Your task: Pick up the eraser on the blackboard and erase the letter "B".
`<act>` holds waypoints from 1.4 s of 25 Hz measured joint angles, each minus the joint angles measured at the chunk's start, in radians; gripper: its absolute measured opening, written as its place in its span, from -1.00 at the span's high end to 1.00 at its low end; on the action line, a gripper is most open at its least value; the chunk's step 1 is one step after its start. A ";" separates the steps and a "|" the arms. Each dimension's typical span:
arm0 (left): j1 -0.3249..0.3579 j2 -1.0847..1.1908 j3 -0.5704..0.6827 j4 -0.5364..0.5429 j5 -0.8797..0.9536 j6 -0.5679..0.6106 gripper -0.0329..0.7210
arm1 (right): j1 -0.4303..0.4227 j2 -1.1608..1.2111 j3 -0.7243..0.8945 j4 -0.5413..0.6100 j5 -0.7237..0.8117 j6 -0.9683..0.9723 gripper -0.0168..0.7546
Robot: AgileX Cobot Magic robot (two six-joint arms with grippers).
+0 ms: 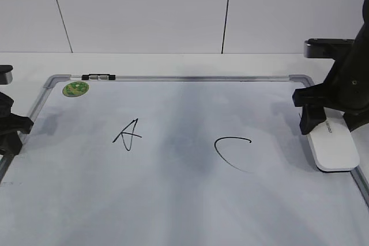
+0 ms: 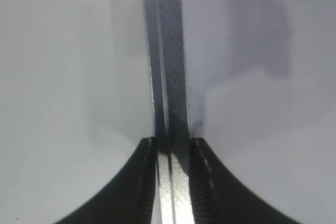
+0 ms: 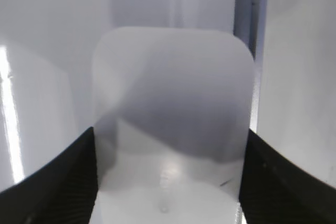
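The exterior view is showing "A" (image 1: 128, 135) and "C" (image 1: 232, 152) on the blackboard (image 1: 184, 200); the right gripper (image 3: 168, 182) is pinching the eraser (image 1: 332, 147) at its right edge; the left gripper (image 2: 172, 182), nearly closed, is straddling the frame (image 2: 169, 66).

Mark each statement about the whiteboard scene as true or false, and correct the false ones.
1. The blackboard shows a letter "B" between the A and the C. False: only a faint smudge is there.
2. The eraser lies at the board's right edge. True.
3. The right gripper has its fingers on either side of the eraser. True.
4. The left gripper holds the eraser. False: its fingers straddle the board's frame.
5. The green sticker sits near the right corner. False: upper left corner.
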 joint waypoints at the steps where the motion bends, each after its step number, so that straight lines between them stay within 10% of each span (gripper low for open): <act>1: 0.000 0.000 0.000 0.000 0.000 0.000 0.53 | 0.000 0.000 0.000 0.005 0.000 -0.004 -0.48; 35: 0.000 0.000 0.000 0.000 0.000 0.000 0.53 | -0.002 0.060 0.004 -0.025 -0.050 -0.035 -0.59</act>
